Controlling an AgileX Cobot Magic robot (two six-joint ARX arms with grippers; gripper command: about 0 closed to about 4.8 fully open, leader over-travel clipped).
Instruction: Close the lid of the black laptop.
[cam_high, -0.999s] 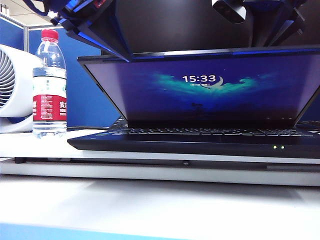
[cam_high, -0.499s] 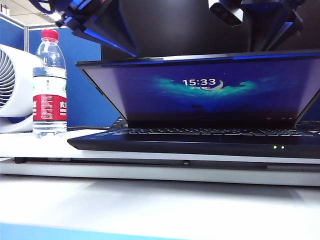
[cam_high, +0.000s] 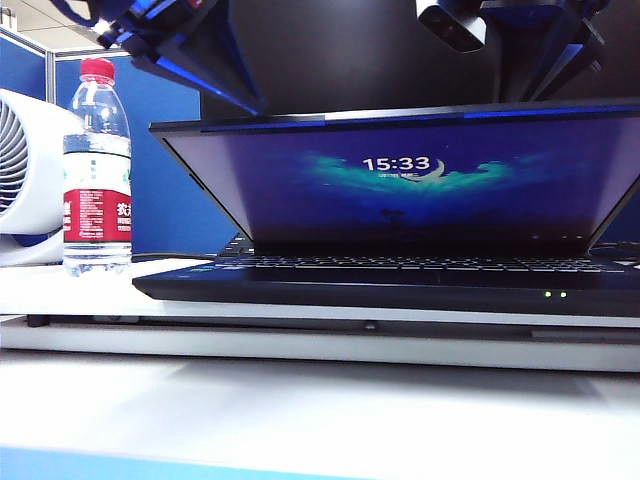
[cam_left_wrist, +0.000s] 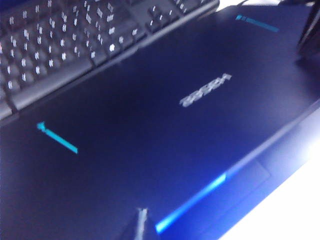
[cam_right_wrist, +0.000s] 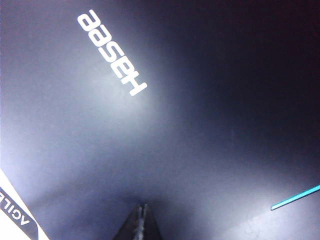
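Note:
The black laptop (cam_high: 380, 285) sits on a white desk, its lid (cam_high: 400, 190) tilted well forward over the keys with the screen lit and showing 15:33. My left gripper (cam_high: 240, 95) comes down onto the lid's outer shell near its top left. In the left wrist view its fingertips (cam_left_wrist: 142, 220) are shut together against the dark shell (cam_left_wrist: 150, 130), near the shell's blue-lit edge. My right gripper (cam_high: 535, 85) bears on the shell near the top right. Seen from the right wrist, it (cam_right_wrist: 143, 212) is shut too, with its tip on the shell (cam_right_wrist: 165, 125).
A water bottle (cam_high: 97, 180) with a red cap and a white fan (cam_high: 25, 180) stand left of the laptop. A black monitor (cam_high: 340, 50) rises behind the lid. A separate black keyboard (cam_left_wrist: 75, 40) lies behind the laptop.
The lid's top edge has barely dropped, with the screen tilted about as far forward over the keys as before. Both grippers have kept about the same height.

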